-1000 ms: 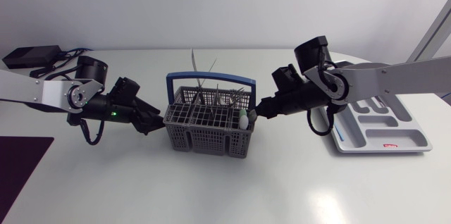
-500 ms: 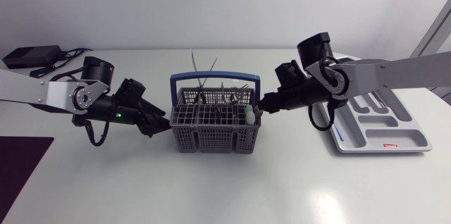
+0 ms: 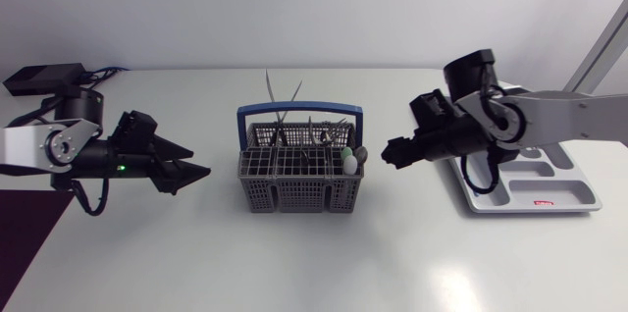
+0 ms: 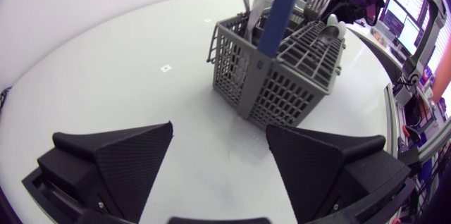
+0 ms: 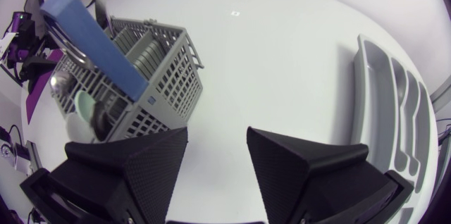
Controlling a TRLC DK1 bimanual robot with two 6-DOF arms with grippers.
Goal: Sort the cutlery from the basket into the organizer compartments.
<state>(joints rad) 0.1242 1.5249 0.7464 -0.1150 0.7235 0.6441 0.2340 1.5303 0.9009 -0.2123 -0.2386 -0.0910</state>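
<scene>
Grey plastic mesh cutlery basket with blue handle mid-table in head view, metal cutlery standing inside, my left gripper and right gripper either side, apart from it, grey plastic organizer tray at right, left wrist view, my fingers wide apart, empty, basket ahead, right wrist view, fingers spread, holding nothing, basket and tray ahead on opposite sides

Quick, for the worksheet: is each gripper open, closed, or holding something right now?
Left gripper: open, holding nothing.
Right gripper: open, holding nothing.

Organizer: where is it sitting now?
In the head view the organizer lies at the table's right side, partly under the right arm, apart from the basket.
</scene>
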